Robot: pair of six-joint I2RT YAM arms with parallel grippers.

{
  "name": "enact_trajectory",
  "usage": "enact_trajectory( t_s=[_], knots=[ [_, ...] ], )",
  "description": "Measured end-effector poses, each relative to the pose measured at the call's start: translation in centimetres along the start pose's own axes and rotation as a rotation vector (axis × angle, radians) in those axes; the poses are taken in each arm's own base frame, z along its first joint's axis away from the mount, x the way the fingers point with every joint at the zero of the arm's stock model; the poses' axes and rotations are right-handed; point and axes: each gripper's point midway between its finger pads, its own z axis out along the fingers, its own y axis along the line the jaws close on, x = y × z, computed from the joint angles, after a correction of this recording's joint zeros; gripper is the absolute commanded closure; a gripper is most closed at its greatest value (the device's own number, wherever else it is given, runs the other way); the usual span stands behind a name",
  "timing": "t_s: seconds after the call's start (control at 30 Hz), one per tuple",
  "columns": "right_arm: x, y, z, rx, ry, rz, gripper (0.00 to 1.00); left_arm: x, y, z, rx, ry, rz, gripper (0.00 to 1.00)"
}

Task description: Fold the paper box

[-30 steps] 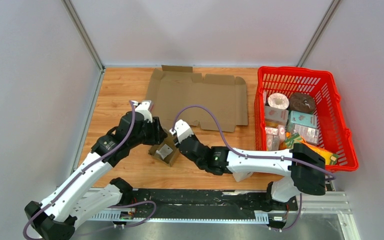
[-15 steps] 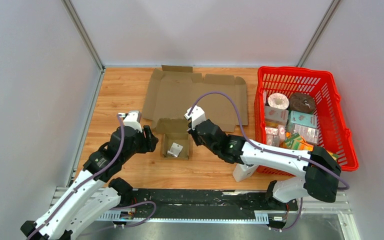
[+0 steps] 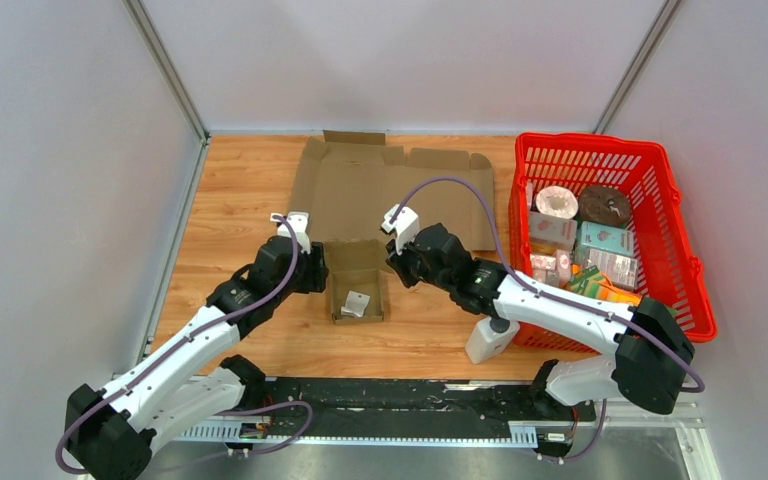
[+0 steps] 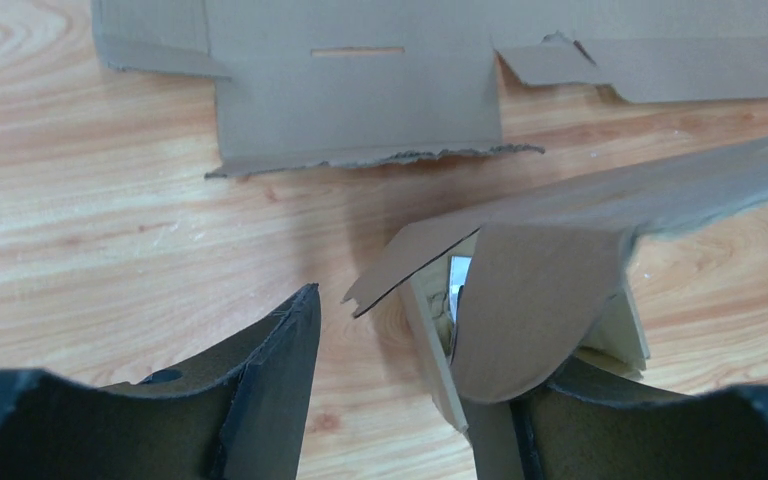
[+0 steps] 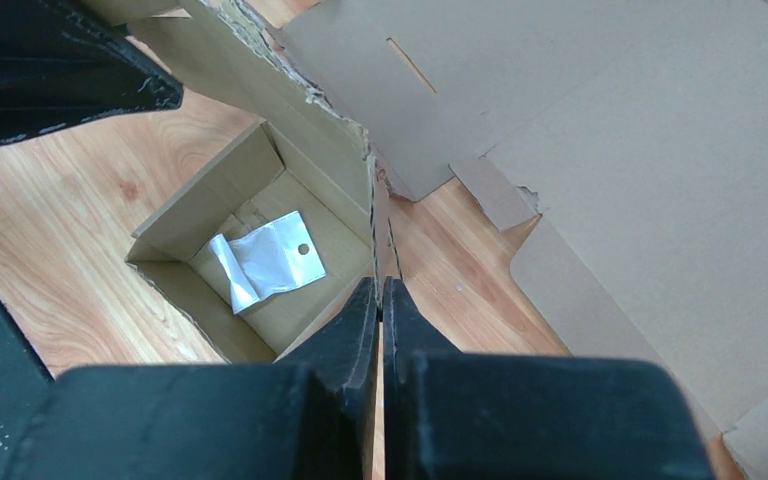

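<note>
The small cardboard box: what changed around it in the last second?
The small box, earlier tipped between both grippers, now sits upright and open, slightly farther right. The right gripper drew rightward and shut at its right wall; the left gripper is open at its left side. Flat cardboard and red basket stayed.

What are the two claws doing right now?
Left gripper: open, holding nothing, right beside the box.
Right gripper: shut, pinching the box's wall.
</note>
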Motion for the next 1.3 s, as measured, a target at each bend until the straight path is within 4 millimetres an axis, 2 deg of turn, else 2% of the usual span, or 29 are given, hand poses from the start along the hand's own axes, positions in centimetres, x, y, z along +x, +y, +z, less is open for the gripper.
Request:
enact_trajectory(
  t_s=[0.13, 0.17, 0.27, 0.5, 0.53, 0.57, 0.77, 0.87, 0.93, 1.0, 1.03, 1.13, 1.3],
  knots=[
    [0.1, 0.3, 0.1, -0.03, 0.003, 0.0, 0.78, -1.3, -0.4, 0.2, 0.02, -0.051, 0.03, 0.44],
    [0.1, 0.4, 0.1, -0.041, 0.006, 0.002, 0.71, -1.4, -0.4, 0.2, 0.023, -0.056, 0.037, 0.45],
    [0.5, 0.4, 0.4, -0.066, 0.019, 0.012, 0.63, -1.7, -0.5, 0.3, 0.029, -0.065, 0.065, 0.52],
    [1.3, 0.0, 0.9, -0.075, 0.042, 0.024, 0.61, -1.7, -1.1, 0.5, 0.054, -0.047, 0.09, 0.62],
    [1.5, 0.0, 1.0, -0.071, 0.048, 0.024, 0.6, -1.7, -1.1, 0.5, 0.056, -0.047, 0.089, 0.62],
    [1.7, -0.1, 1.2, -0.066, 0.055, 0.024, 0.54, -1.8, -1.2, 0.4, 0.059, -0.046, 0.089, 0.63],
    [2.7, -1.4, 1.8, -0.015, 0.087, 0.045, 0.53, -1.7, -1.4, 0.3, 0.072, -0.042, 0.088, 0.62],
    [2.7, -2.2, 2.0, 0.002, 0.085, 0.064, 0.48, -1.6, -1.6, 0.3, 0.081, -0.036, 0.086, 0.6],
    [2.8, -2.6, 2.1, 0.009, 0.085, 0.071, 0.49, -1.5, -1.6, 0.2, 0.086, -0.03, 0.085, 0.6],
    [2.9, -2.6, 2.2, 0.008, 0.088, 0.074, 0.55, -1.4, -1.7, 0.2, 0.091, -0.023, 0.082, 0.61],
    [2.9, -2.6, 2.4, 0.004, 0.09, 0.075, 0.64, -1.3, -1.7, 0.2, 0.093, -0.02, 0.079, 0.62],
    [2.9, -1.9, 2.8, -0.036, 0.096, 0.086, 0.77, -1.2, -2.0, 0.0, 0.103, -0.013, 0.061, 0.69],
    [2.6, -0.6, 2.8, -0.081, 0.095, 0.137, 0.88, -1.0, -2.8, -0.2, 0.133, 0.003, -0.019, 0.71]
  ],
)
